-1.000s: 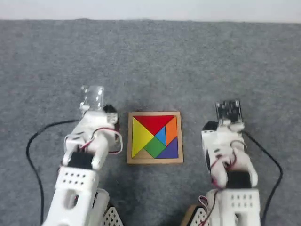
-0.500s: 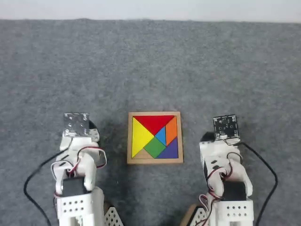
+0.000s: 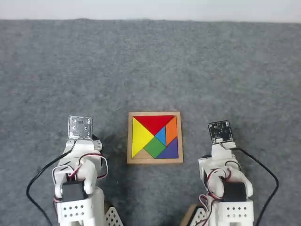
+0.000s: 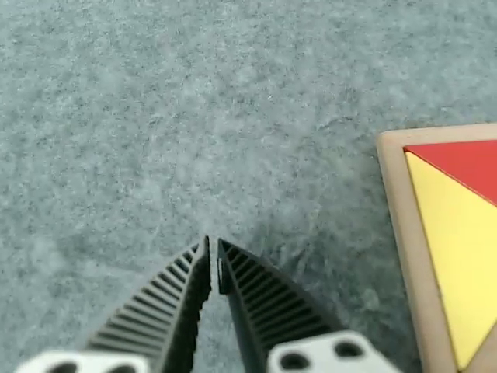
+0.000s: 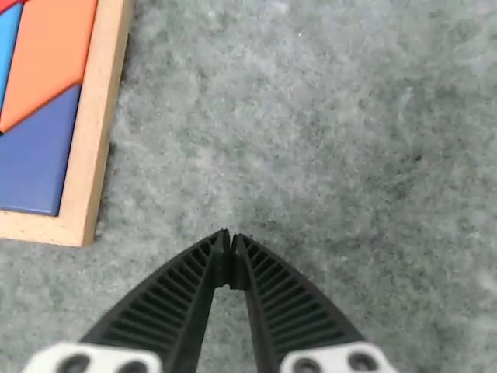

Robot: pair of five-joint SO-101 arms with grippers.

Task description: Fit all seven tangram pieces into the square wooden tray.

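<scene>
The square wooden tray (image 3: 130,138) lies in the middle of the grey carpet between the two arms. Inside it sit the red piece (image 3: 154,122), yellow piece (image 3: 140,137), green piece (image 3: 153,148), light blue piece (image 3: 161,136), orange piece (image 3: 172,129) and dark blue piece (image 3: 171,149); a bare wooden triangle shows at the tray's near left corner. My left gripper (image 4: 213,250) is shut and empty over the carpet left of the tray (image 4: 397,210). On the other side of the tray (image 5: 92,140), my right gripper (image 5: 230,239) is shut and empty too.
Grey carpet (image 3: 150,61) covers the whole table. The left arm's body (image 3: 77,165) and the right arm's body (image 3: 225,174) stand near the front edge, with black cables looping beside them. A pale wall strip runs along the far edge.
Both arms have drawn back toward the front edge, away from the tray. The left arm swung out from beside the tray's left side and settled upright. The tray has not moved.
</scene>
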